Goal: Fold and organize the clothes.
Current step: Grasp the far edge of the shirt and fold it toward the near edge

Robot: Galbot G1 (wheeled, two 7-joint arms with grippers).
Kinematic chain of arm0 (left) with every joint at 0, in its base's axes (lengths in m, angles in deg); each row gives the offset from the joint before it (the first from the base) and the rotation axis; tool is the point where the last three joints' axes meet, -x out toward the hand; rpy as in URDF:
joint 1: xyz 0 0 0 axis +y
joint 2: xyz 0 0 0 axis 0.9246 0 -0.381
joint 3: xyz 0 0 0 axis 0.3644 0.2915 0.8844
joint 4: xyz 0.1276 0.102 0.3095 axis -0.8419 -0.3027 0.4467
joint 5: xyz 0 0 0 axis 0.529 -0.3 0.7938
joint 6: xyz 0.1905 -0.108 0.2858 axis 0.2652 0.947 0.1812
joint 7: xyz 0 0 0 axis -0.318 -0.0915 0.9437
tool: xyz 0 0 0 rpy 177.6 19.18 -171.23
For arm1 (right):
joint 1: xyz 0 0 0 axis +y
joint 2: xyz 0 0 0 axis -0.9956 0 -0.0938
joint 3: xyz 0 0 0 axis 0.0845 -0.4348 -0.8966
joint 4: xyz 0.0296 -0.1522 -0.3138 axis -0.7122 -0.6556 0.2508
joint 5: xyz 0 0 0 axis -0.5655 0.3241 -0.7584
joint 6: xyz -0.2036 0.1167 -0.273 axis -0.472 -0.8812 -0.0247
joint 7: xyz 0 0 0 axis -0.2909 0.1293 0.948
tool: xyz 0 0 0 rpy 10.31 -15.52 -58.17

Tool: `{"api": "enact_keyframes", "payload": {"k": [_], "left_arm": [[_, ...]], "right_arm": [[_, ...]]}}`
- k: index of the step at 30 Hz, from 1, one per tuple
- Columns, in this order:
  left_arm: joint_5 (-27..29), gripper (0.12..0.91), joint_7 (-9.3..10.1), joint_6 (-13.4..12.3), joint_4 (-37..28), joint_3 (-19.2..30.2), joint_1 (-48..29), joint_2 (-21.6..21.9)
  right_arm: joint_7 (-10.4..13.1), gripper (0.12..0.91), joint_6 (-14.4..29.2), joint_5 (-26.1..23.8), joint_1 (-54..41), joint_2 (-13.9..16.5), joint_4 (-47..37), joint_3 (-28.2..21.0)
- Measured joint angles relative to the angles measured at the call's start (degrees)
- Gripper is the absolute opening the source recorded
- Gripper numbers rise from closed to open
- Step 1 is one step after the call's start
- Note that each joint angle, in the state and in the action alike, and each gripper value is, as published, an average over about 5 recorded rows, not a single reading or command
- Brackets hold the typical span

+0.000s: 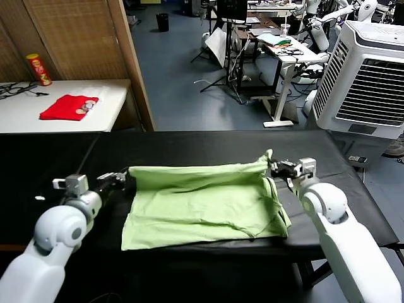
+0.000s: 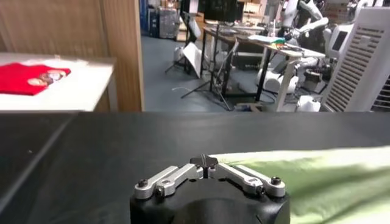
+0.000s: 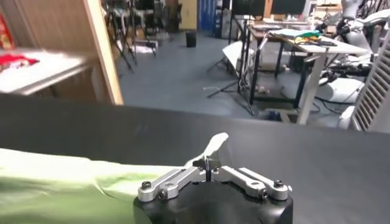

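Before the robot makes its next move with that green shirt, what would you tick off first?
1. Left gripper shut on a far corner of the green shirt: ok by the head view; its own wrist view does not show cloth between the fingertips.
2. Right gripper shut on the other far corner: ok, a tip of cloth sticks up between its fingers.
3. Far edge stretched between the two grippers: ok, only slightly sagging.
4. Shirt lying flat: not ok, the right side is bunched and wrinkled.
5. Shirt fully on the black table: ok, though its near edge lies close to the front rim.
6. Red garment out of the way: ok, on the white side table.
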Motion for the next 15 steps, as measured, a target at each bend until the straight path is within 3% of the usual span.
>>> {"api": "enact_keyframes", "payload": {"k": [6,13,15], "left_arm": [[1.3,0.126,-0.49,-0.2,4.6,-3.8,7.4,-1.1],[2.9,0.133,-1.91,-0.8,6.5,-4.9,13.0,-2.5],[2.7,0.184,-1.92,-1.0,6.0,-4.3,12.7,-2.8]], "right_arm": [[0.2,0.121,-0.7,-0.2,4.2,1.0,3.3,0.3],[0.2,0.121,-0.2,-1.5,4.5,-0.7,2.8,-0.8],[0.1,0.121,-0.2,-1.9,4.1,-1.3,2.5,-1.2]]}}
